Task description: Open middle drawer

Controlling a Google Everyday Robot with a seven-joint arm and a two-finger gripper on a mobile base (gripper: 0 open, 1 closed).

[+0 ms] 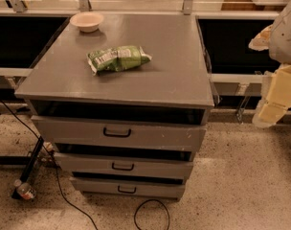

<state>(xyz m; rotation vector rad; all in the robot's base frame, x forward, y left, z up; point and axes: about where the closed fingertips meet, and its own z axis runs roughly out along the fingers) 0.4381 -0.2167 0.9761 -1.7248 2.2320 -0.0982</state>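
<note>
The gripper hangs at the right edge of the view beside the grey bench, whether open or closed I cannot tell, and the middle drawer sits well apart, below and left of it, between the bench's two other drawers.

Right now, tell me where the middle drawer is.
In the camera view, the middle drawer is low centre in the grey cabinet, between the top drawer and the bottom drawer; the tool is at the right edge, apart from it.
</note>
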